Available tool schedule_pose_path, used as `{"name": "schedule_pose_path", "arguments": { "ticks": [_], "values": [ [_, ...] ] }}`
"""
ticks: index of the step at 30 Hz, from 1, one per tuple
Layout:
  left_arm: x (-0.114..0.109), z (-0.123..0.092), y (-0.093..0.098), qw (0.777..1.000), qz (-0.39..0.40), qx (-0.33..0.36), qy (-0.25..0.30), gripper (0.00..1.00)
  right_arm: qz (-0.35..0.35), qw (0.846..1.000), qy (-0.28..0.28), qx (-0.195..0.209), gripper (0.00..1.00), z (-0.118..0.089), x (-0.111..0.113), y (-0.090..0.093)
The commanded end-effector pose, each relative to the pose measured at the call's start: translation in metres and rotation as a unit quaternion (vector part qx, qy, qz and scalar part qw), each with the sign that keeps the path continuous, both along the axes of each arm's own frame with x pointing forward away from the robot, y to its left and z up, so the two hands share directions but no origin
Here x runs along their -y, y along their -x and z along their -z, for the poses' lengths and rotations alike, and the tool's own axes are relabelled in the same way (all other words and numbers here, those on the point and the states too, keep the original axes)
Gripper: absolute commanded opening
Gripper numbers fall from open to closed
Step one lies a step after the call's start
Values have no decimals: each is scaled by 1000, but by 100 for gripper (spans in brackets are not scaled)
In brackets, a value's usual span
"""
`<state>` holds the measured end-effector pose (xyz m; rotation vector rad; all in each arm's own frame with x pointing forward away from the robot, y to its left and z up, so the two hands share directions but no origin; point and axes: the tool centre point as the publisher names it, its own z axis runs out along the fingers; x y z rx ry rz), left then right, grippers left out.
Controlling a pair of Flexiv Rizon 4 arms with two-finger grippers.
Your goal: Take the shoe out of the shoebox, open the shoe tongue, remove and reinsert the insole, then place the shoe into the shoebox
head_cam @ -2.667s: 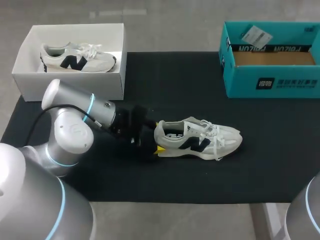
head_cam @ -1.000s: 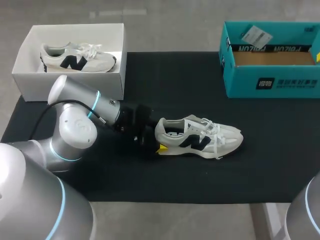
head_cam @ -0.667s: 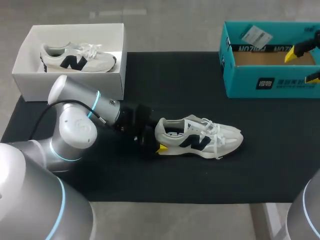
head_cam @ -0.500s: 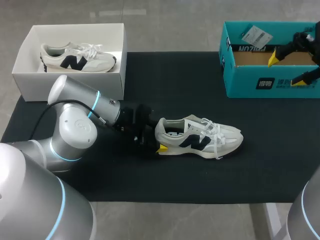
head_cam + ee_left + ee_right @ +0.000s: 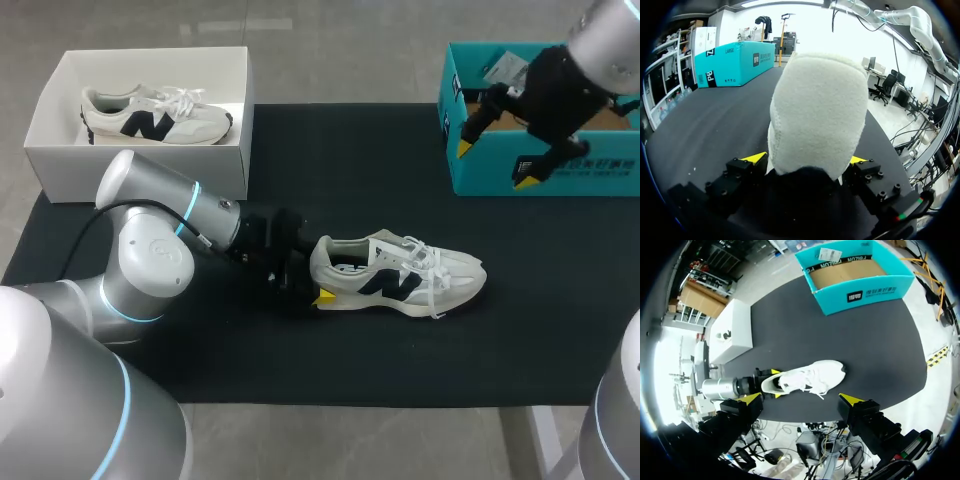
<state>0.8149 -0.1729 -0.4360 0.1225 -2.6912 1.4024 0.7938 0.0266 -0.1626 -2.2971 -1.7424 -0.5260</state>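
Left pincer clamps our shoe by the heel, mid counter. Right pincer, spread wide, hangs over the teal shoebox at the far right corner.

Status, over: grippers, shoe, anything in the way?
Left gripper shut on shoe heel, shoe on mat. Right gripper open, above teal box. Nothing blocking the shoe.

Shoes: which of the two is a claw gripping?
The shoe on the black mat, its heel clamped in the left claw; the other shoe lies untouched in the white box.
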Motion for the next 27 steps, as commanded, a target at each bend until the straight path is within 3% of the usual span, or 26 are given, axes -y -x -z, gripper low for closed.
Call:
{"name": "schedule_pose_path", "arguments": {
  "ticks": [1, 7, 14, 27],
  "values": [
    [2, 4, -2, 1000, 0, 0, -1, 0, -3, 996, 79, -37, 100, 18, -24, -14],
    [2, 4, -2, 1000, 0, 0, -1, 0, -10, 987, 138, -79, 100, 43, -44, -15],
    [2, 4, -2, 1000, 0, 0, -1, 0, -18, 976, 193, -99, 100, 65, -58, -13],
    [2, 4, -2, 1000, 0, 0, -1, 0, -34, 970, 206, -121, 100, 95, -80, -7]
  ]
}}
